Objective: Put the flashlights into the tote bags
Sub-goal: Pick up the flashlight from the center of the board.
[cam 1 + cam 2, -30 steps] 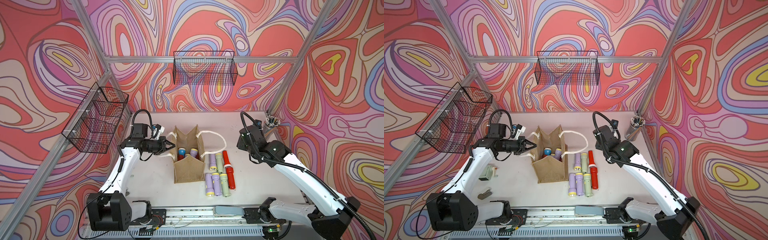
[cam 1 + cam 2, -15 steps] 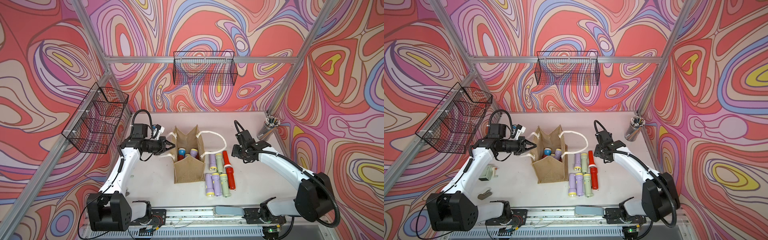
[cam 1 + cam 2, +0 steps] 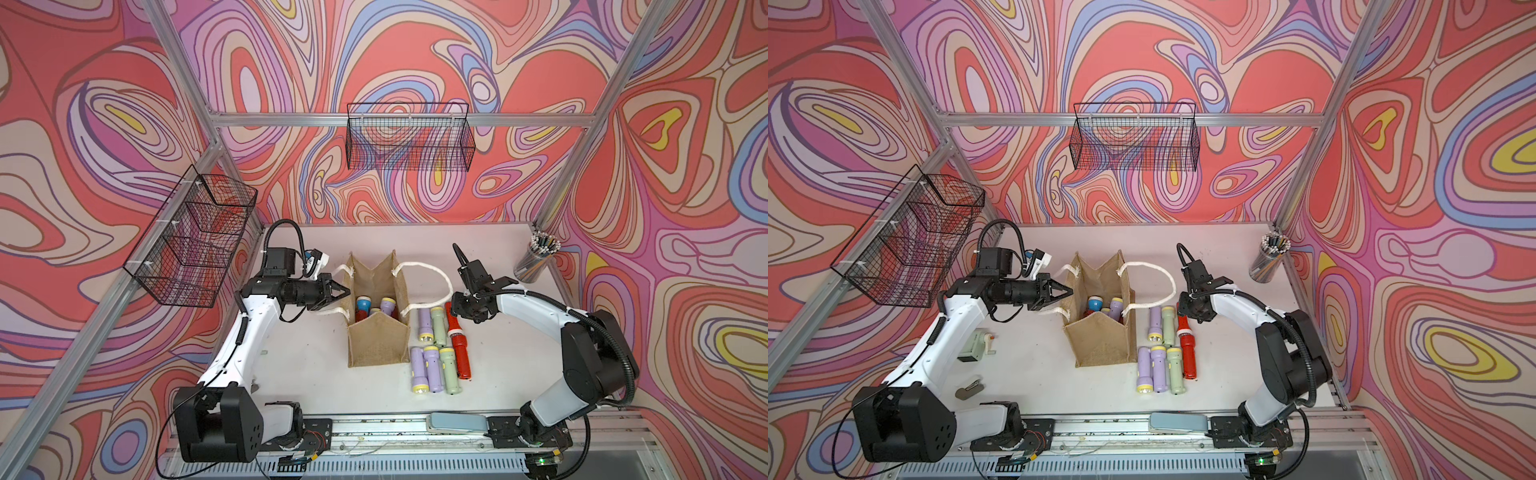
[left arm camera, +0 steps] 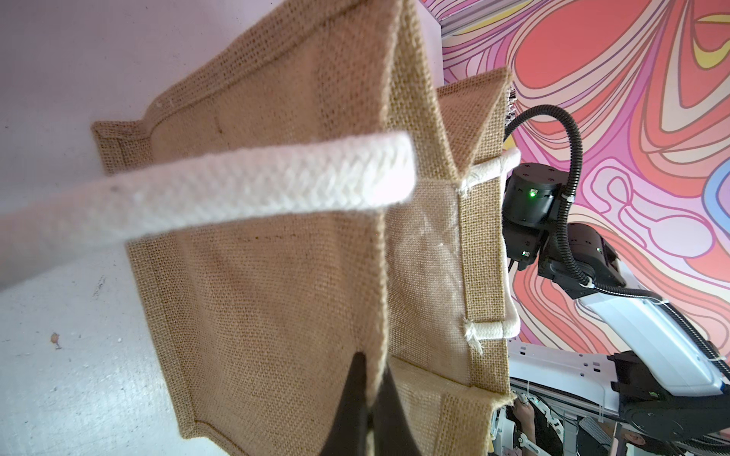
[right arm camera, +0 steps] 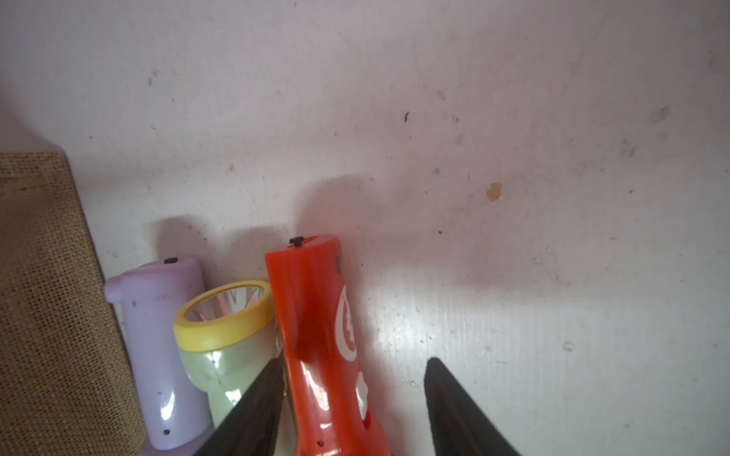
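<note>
Centre frame, we pinch the tote bag (image 3: 376, 345) with our left tool (image 3: 347, 292); our right tool (image 5: 355, 361), spread, straddles a red flashlight (image 5: 312, 316).

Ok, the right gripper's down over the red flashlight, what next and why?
Probably close the right gripper on the red flashlight: its fingers straddle the body, one side not yet touching. The left gripper pinches the tote bag wall.

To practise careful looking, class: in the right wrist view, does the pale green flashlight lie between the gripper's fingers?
No: the red flashlight lies between the right gripper's fingers; the pale green flashlight lies outside them.
</note>
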Available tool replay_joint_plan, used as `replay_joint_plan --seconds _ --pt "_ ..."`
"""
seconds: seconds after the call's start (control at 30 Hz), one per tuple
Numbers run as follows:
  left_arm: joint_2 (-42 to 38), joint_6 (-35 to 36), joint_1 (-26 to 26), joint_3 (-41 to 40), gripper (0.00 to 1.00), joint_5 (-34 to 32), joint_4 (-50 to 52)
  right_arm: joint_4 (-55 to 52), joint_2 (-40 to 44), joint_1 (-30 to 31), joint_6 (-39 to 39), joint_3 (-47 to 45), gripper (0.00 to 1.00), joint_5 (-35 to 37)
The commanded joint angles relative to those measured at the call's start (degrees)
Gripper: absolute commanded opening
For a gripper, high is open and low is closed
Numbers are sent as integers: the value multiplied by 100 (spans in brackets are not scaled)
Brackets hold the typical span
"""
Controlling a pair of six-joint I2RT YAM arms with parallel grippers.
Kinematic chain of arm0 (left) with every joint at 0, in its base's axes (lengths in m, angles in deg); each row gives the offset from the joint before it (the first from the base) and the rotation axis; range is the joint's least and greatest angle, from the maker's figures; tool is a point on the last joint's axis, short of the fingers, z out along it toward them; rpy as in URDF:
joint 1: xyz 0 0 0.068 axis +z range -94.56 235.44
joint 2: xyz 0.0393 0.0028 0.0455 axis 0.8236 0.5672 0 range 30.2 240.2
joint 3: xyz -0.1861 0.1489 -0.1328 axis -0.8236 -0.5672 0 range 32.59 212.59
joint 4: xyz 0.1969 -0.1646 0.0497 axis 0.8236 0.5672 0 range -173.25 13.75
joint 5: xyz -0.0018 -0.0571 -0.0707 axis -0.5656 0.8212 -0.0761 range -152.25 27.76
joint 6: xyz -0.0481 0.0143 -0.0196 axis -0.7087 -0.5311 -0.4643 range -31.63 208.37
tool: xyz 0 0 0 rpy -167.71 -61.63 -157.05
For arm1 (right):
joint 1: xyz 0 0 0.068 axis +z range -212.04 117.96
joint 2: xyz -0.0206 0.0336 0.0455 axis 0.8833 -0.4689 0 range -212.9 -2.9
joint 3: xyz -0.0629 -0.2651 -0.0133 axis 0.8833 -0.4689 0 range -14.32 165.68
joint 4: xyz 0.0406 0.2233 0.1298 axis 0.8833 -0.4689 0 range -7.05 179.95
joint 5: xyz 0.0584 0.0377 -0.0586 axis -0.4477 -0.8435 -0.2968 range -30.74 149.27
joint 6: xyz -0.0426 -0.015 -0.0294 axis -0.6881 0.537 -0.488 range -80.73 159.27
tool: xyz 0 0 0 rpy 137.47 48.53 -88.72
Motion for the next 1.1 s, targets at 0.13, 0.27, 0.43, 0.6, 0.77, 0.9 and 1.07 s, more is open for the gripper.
replay_joint_plan --seconds 0.13,0.27,0.43,0.6,0.77,0.9,1.07 --pt "108 76 18 115 3 -24 10 -50 -405 -31 -398 404 58 -17" --pt "95 84 15 115 3 -54 25 -119 -536 -33 -609 499 58 -67" --pt "132 71 21 123 3 -59 12 -337 -828 -31 -825 697 57 -17" --pt "161 74 17 135 3 -47 11 -488 -1130 -1 -963 856 55 14" --pt "194 84 20 159 3 -30 30 -771 -1398 73 -1042 1099 54 302" --pt "178 93 10 161 3 -33 39 -886 -1592 94 -1050 1204 49 526" --pt "179 106 19 195 3 -24 63 -1035 -1736 124 -1021 1279 42 625"
